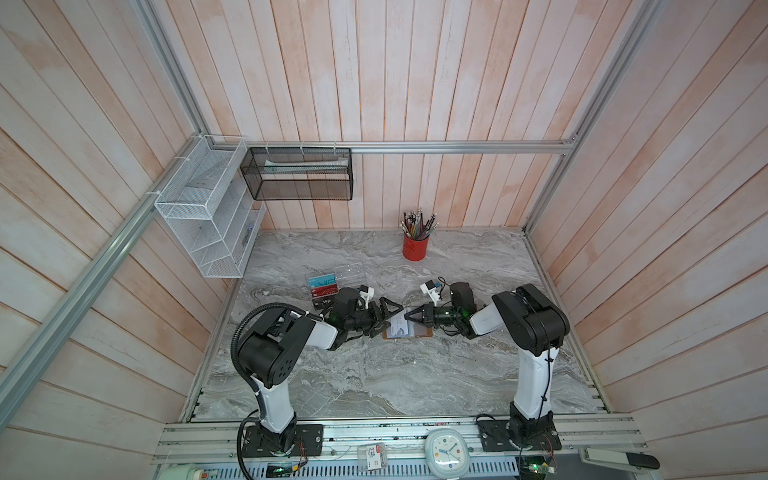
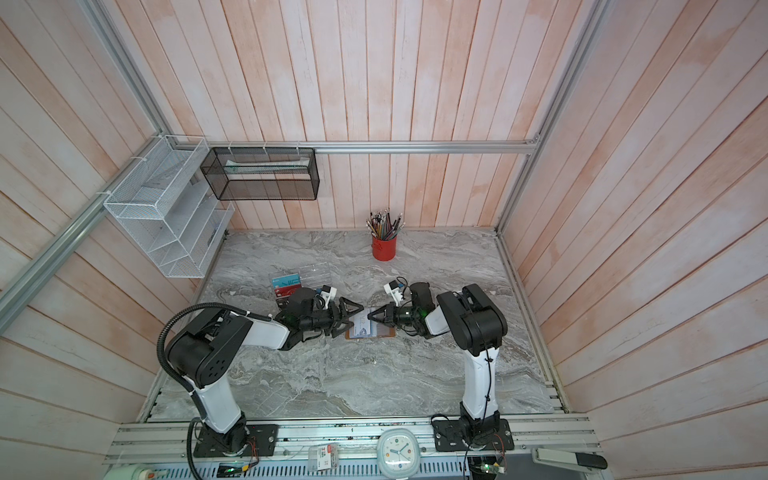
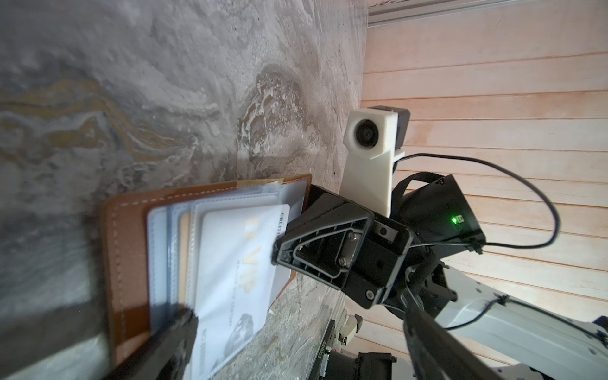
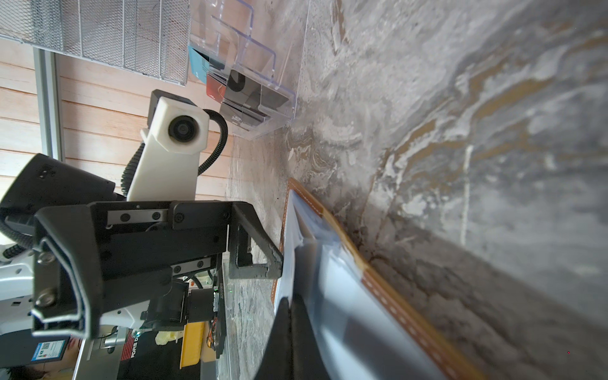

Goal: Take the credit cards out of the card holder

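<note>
The card holder point(image 1: 417, 332) point(image 2: 380, 330), a tan-brown leather wallet, lies open on the marble table between both arms, its clear sleeves point(image 3: 164, 237) fanned out. A whitish-silver credit card point(image 3: 237, 263) with gold lettering sticks out of a sleeve at a slant. A gold-yellow card edge point(image 3: 185, 246) shows in a sleeve behind it. My right gripper point(image 1: 409, 314) point(image 3: 276, 255) point(image 4: 291, 302) is shut, its tips on the long edge of the whitish card. My left gripper point(image 1: 390, 321) point(image 3: 297, 316) is open, and one of its fingers point(image 3: 177, 335) hovers over the sleeves at the holder's left side.
A clear acrylic rack point(image 1: 332, 282) point(image 4: 250, 82) with teal, red and black cards stands just behind the left gripper. A red pencil cup point(image 1: 414, 245) is at the back. White point(image 1: 203, 216) and black point(image 1: 299, 174) mesh baskets hang on the walls. A clock point(image 1: 446, 451) sits on the front rail.
</note>
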`<action>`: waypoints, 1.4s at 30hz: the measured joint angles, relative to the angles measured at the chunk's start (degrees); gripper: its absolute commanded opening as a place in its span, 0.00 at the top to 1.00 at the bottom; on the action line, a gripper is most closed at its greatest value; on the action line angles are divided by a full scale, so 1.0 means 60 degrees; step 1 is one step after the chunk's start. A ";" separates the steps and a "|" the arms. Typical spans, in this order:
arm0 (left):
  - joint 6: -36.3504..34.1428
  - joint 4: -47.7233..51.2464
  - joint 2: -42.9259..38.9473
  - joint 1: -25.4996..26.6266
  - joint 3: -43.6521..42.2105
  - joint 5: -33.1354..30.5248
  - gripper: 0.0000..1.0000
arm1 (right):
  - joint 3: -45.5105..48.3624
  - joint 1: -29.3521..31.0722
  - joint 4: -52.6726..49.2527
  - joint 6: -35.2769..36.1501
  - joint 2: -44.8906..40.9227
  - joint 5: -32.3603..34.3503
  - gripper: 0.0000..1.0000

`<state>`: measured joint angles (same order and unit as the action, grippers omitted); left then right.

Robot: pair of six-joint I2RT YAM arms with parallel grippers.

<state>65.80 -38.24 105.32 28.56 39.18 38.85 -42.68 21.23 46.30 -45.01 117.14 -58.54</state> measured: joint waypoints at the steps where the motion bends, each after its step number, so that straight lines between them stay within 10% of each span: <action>1: 0.0000 -0.0004 0.0000 0.0000 0.0000 0.0000 0.00 | -0.0007 -0.0022 0.0004 0.0000 0.0018 -0.0076 1.00; 42: -0.0262 0.0062 0.0007 0.0000 0.0022 0.0029 0.00 | 0.0612 -0.1071 -0.0958 0.0557 -0.0685 -0.0466 1.00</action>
<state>64.23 -37.87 105.36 28.56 39.31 39.03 -39.00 14.81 40.56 -41.67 113.03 -61.34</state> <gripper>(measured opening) 0.998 0.047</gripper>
